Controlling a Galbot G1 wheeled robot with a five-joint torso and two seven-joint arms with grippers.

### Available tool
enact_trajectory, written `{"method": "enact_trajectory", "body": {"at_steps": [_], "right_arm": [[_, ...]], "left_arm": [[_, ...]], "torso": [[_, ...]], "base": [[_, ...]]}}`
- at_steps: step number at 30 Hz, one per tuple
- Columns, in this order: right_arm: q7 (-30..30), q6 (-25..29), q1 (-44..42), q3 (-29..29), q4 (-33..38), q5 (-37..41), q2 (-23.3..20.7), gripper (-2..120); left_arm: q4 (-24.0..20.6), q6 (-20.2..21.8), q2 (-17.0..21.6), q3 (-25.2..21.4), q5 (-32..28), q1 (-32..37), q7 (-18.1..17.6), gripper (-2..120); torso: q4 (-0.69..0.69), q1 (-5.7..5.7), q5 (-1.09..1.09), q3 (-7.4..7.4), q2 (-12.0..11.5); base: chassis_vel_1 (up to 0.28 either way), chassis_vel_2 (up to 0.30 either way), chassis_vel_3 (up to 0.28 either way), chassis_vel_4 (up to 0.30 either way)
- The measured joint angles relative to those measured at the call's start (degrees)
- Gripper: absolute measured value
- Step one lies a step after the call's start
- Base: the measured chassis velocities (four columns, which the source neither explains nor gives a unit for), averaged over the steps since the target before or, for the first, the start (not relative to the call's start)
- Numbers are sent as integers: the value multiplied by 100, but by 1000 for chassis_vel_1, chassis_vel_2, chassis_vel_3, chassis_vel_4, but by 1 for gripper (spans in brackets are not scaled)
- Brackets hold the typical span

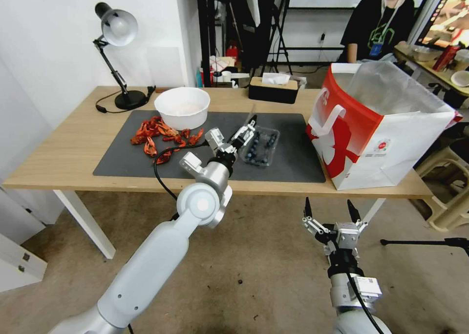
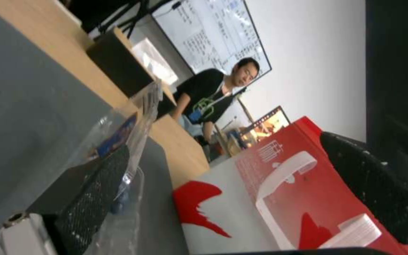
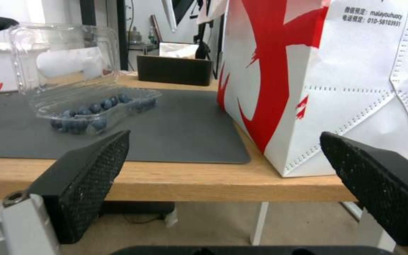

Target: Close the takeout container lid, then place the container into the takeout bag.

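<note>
The takeout container point(image 1: 261, 148) lies on the grey mat, its clear base holding dark blueberries point(image 3: 95, 109). Its lid point(image 3: 67, 56) stands upright, showing a white label. My left gripper point(image 1: 237, 131) is at the lid's near-left side and open. In the left wrist view the left gripper point(image 2: 225, 143) has the clear lid point(image 2: 140, 113) right against one finger pad point(image 2: 95, 187), with the other finger far off. The takeout bag point(image 1: 381, 129), red and white with a white handle, stands open on the table's right end. My right gripper point(image 1: 328, 204) is open in front of the table's front edge.
A white bowl point(image 1: 181, 107) and orange-red crayfish shells point(image 1: 159, 134) sit on the mat's left part. A black tissue box point(image 1: 273, 89) and a desk lamp point(image 1: 117, 55) stand along the back. A person sits behind the bag.
</note>
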Motion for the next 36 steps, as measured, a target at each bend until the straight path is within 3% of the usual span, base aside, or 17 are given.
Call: {"method": "enact_trajectory", "body": {"at_steps": [15,21,29,33,36], "right_arm": [[-4,11,-40,50,21,-5,-15,100],[-6,11,-22,53,20,-3,-20,100],[-9,-26,54,23,-1,71,-30,100],[-9,-67,121,2,-5,176,-51,100],[-7,-187,271,-4,4,447,-118,100]], "left_arm": [[346,387,-240,66,-1432,-485,-794,98],[568,424,-349,89,-1604,-579,-901,91],[879,432,-467,143,-1622,-687,-979,60],[952,433,-509,157,-1623,-698,-1004,50],[1068,433,-531,195,-1570,-701,-1006,34]], "torso": [[0,0,0,0,0],[0,0,0,1,-1],[0,1,0,0,-2],[-1,1,0,0,-2],[0,1,0,0,-1]], "base": [[0,0,0,0],[0,0,0,0],[0,0,0,0],[0,0,0,0],[0,0,0,0]]}}
